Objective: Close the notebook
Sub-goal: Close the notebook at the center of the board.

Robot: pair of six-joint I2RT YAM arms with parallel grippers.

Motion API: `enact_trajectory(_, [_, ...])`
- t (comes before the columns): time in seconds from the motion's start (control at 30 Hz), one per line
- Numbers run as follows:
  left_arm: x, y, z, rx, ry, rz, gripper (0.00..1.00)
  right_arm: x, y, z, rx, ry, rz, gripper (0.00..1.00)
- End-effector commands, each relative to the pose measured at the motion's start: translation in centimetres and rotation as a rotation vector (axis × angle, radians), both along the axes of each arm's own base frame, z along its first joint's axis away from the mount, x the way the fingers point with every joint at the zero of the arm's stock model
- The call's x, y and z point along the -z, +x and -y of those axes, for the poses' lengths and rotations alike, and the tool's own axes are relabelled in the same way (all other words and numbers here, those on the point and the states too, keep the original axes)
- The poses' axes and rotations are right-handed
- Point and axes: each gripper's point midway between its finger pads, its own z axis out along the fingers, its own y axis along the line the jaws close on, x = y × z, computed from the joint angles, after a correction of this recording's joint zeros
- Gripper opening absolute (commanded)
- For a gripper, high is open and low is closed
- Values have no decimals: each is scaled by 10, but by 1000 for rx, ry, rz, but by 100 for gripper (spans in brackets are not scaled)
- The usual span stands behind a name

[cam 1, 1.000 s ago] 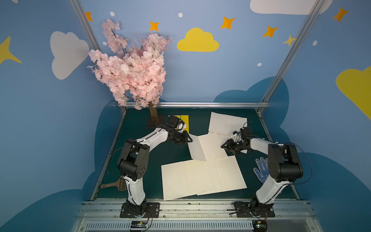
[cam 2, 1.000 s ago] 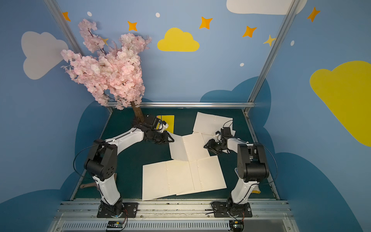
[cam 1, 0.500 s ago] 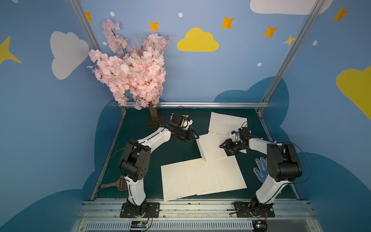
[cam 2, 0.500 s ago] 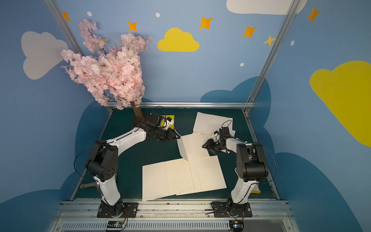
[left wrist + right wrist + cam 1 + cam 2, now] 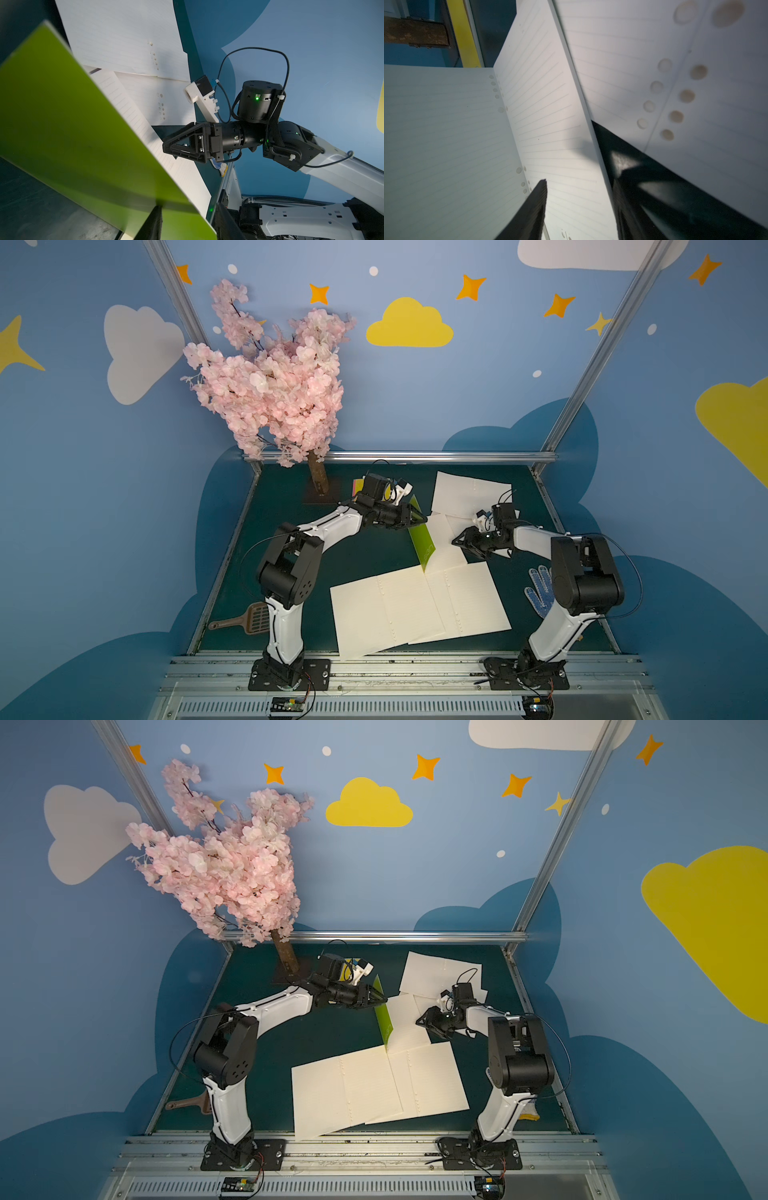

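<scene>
The notebook lies open near the table's middle; its green cover [image 5: 420, 537] [image 5: 383, 1013] stands almost upright above the lined page [image 5: 448, 549]. My left gripper [image 5: 423, 517] is at the cover's upper edge. In the left wrist view the green cover [image 5: 72, 135] passes between the wide-apart fingers of my left gripper [image 5: 188, 207], which is open. My right gripper [image 5: 459, 540] [image 5: 579, 182] is open and low over the right edge of the lined page [image 5: 550, 124], with one finger [image 5: 533, 207] over the paper.
Large loose lined sheets [image 5: 415, 610] lie at the front, another sheet [image 5: 465, 491] at the back right. A pink blossom tree [image 5: 274, 381] stands back left. A dotted glove [image 5: 540, 593] lies right, a brown scoop [image 5: 249, 618] front left, coloured notes [image 5: 356, 486] behind the left arm.
The notebook's left half has swung up from partly raised to nearly upright, showing its green outside. My left gripper moved right with it and its jaws widened. The right gripper stayed.
</scene>
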Motion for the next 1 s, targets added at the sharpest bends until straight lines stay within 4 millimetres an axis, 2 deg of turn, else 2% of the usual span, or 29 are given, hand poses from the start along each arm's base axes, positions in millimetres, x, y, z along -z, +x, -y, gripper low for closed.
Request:
enact_trajectory(0.0, [-16, 3, 12, 45, -93, 32, 44, -4, 4, -3, -4, 29, 4, 52])
enact_trajectory(0.4, [-5, 5, 11, 25, -81, 26, 45, -26, 13, 15, 40, 46, 35, 53])
enact_trajectory(0.57, [2, 6, 6, -5, -41, 19, 45, -28, 13, 20, 47, 30, 37, 53])
enact_trajectory(0.73, [18, 7, -2, -55, 25, -2, 45, -29, 13, 21, 44, 34, 37, 53])
enact_trajectory(0.97, [55, 6, -17, -172, 146, -73, 45, -26, 13, 27, 63, 1, 30, 54])
